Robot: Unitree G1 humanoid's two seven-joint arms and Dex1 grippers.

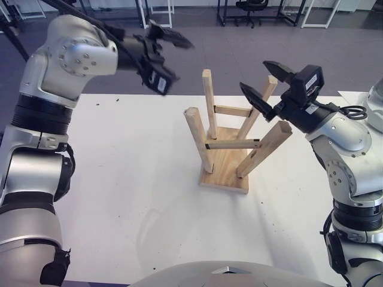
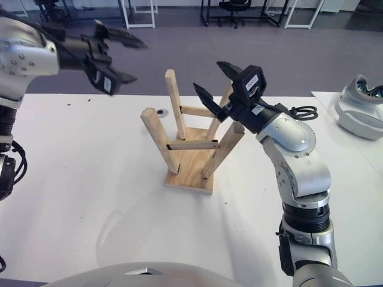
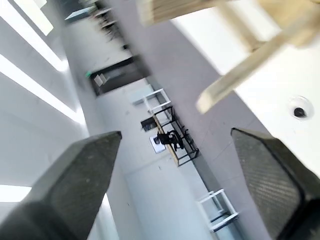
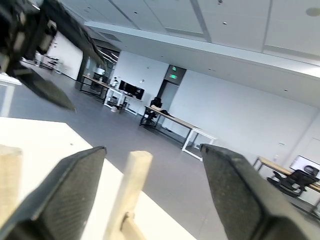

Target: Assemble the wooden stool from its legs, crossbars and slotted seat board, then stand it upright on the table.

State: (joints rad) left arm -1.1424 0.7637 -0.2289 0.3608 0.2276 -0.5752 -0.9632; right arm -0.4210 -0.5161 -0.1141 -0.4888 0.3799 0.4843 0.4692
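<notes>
1. The stool [image 1: 224, 149] rests upside down on the table [image 1: 131, 179], nearer the far edge than the near one and a little right of the middle.
2. Its seat board [image 1: 222, 170] lies flat on the surface. All four legs stick up and splay outward from it.
3. One crossbar [image 1: 233, 144] joins the two near legs and another [image 1: 232, 111] joins the two far ones. The joints look seated, though the slots themselves are too small to check.
4. The left gripper [image 1: 178, 63] hangs high over the far edge, left of the stool and well apart from it. Its fingers are spread wide and hold nothing.
5. The right gripper [image 1: 256, 76] is at the top of the far right leg [image 1: 258, 110], also spread wide. In the right wrist view the far left leg's end [image 4: 136, 175] shows beyond the two fingers, and I cannot see either one touching the wood.
6. Judgement: assembly looks finished, so the step in hand is turning the stool over onto its feet.
7. The next move calls for the right fingers to close firmly on the far right leg and the left gripper to come down to a leg on the other side. The two should then lift and turn the stool together, since a one-sided grip may let it swing or loosen a joint.
</notes>
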